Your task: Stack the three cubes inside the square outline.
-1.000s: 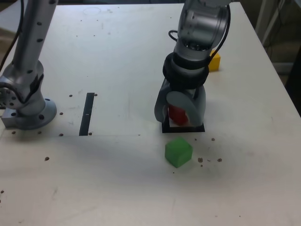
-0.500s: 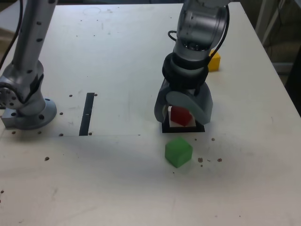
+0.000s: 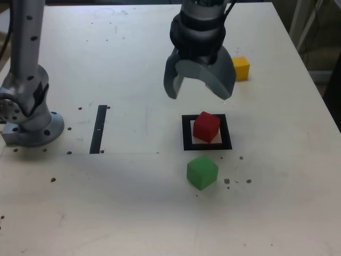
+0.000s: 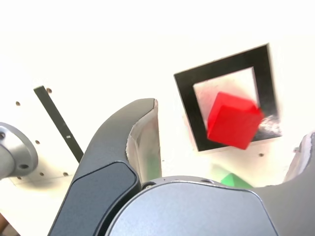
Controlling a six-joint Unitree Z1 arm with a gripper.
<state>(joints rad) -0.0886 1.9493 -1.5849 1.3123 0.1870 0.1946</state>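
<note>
Since a second ago the gripper (image 3: pixel 198 92) has let go and lifted, jaws apart and empty, leaving the red cube (image 3: pixel 205 127) in the square outline (image 3: pixel 186 131) as stack base, green cube (image 3: pixel 202 172) just beside it, yellow cube (image 3: pixel 241 68) well apart.

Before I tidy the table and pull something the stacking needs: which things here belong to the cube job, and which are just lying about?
Belongs to the job:
- red cube, sitting in the square outline
- green cube, just outside the outline
- yellow cube, far side of the table
- gripper, open and empty above

Lying about:
- narrow black strip
- small dark specks on the table
</note>
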